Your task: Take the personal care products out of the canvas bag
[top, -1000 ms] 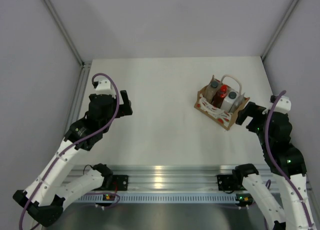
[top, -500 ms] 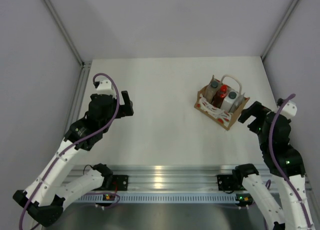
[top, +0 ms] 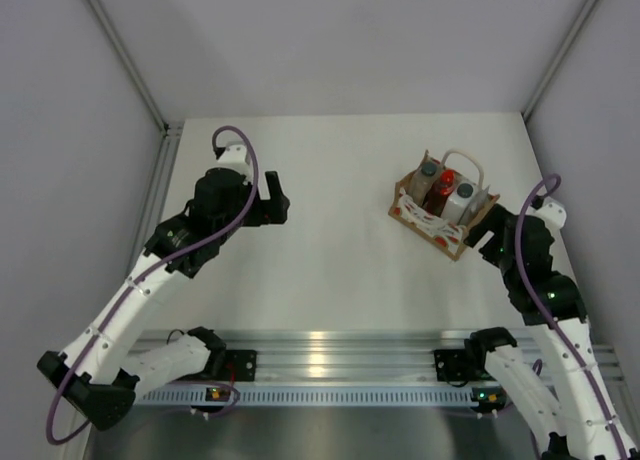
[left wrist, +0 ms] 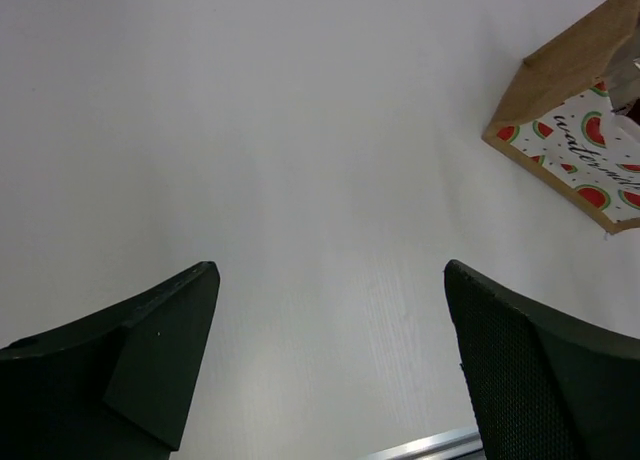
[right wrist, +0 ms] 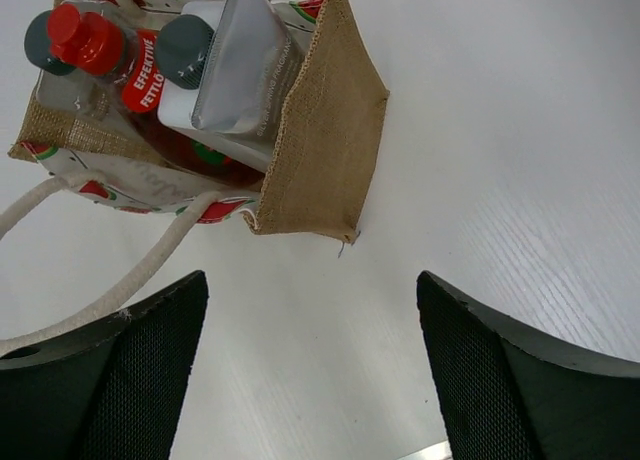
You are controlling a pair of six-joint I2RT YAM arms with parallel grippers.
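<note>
Right hand point(right wrist: 312, 280) is nearer: fingers apart, empty, canvas bag point(right wrist: 320, 130) just ahead of it on the worktop point(right wrist: 500, 130), mouth up. Grey pouch point(right wrist: 245, 60) sits closest, red bottle point(right wrist: 85, 35) beyond it, both roughly upright. Left hand point(left wrist: 330, 270) also apart, bag well off ahead-right.

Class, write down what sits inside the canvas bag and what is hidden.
Inside the canvas bag: a red bottle, a white bottle with a dark cap, a grey pouch, and the grey cap of another bottle. Their lower parts and the bag's floor are covered.
</note>
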